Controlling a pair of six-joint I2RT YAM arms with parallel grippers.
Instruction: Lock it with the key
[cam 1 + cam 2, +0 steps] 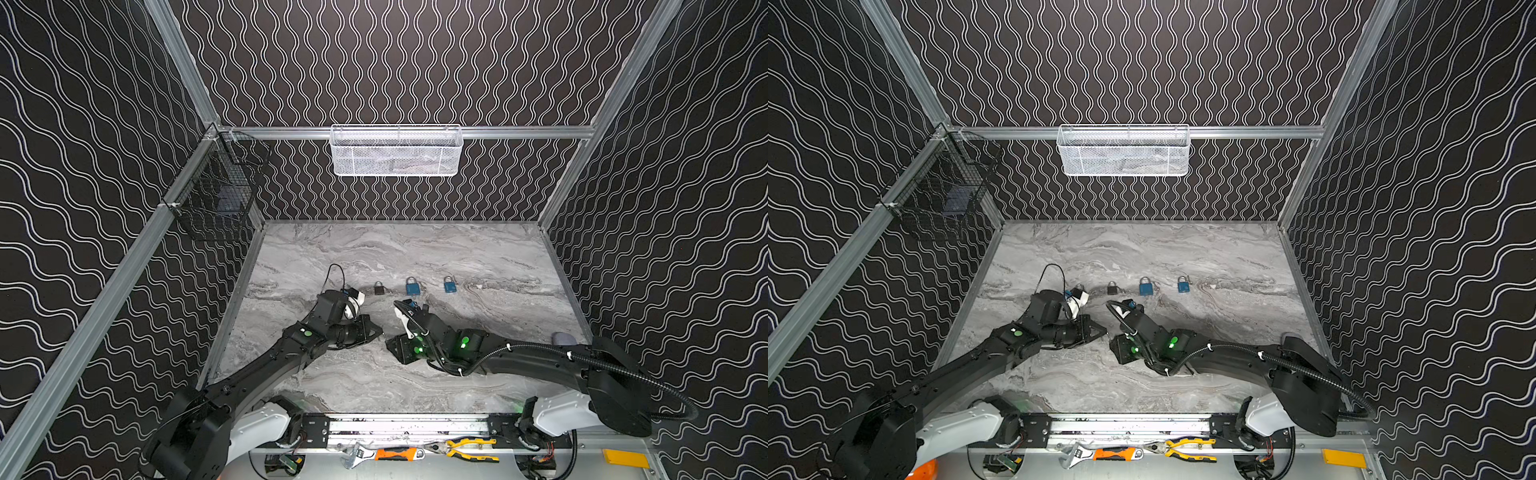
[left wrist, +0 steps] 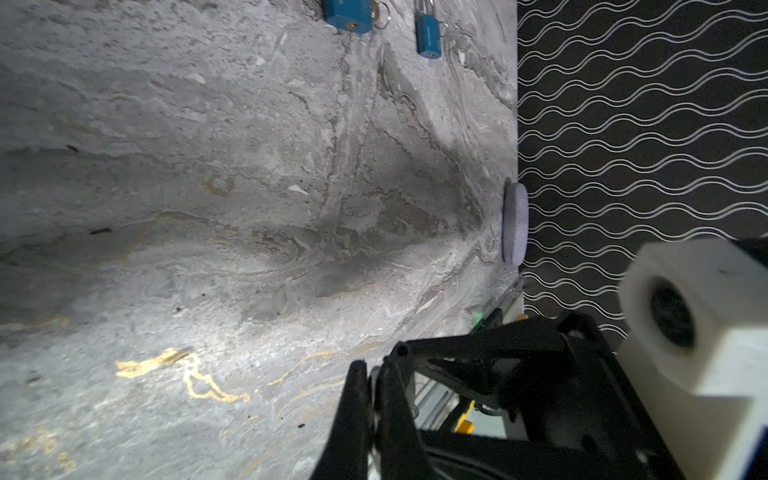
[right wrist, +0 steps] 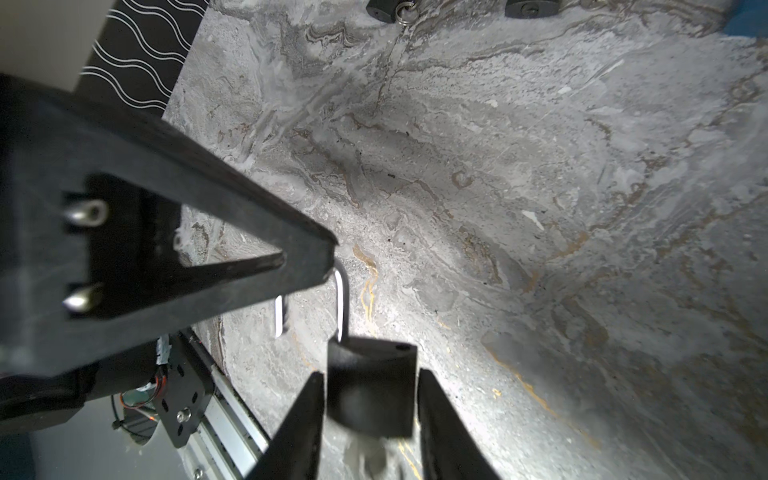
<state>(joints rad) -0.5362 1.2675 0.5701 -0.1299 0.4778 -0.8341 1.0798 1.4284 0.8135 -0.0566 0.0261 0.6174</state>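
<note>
- the black padlock (image 3: 370,395) hangs just over the desk (image 3: 540,187) between the two arms, its shackle (image 3: 341,303) open with one leg out of the body.
- the left end effector (image 3: 328,259) is pressed together on the shackle's bend; that thin round bar could swivel or slip in the pinch.
- the right end effector (image 3: 370,374) stands spread either side of the body, seemingly not gripping, so the lock may swing or drop.
- no key shows clearly; blur hides the keyhole.

Grey marbled table (image 1: 478,257), black walls (image 1: 415,62) rippling with white wavy lines. Blue padlock (image 1: 412,287), second blue padlock (image 1: 449,286), and there's a black padlock (image 1: 379,288).
</note>
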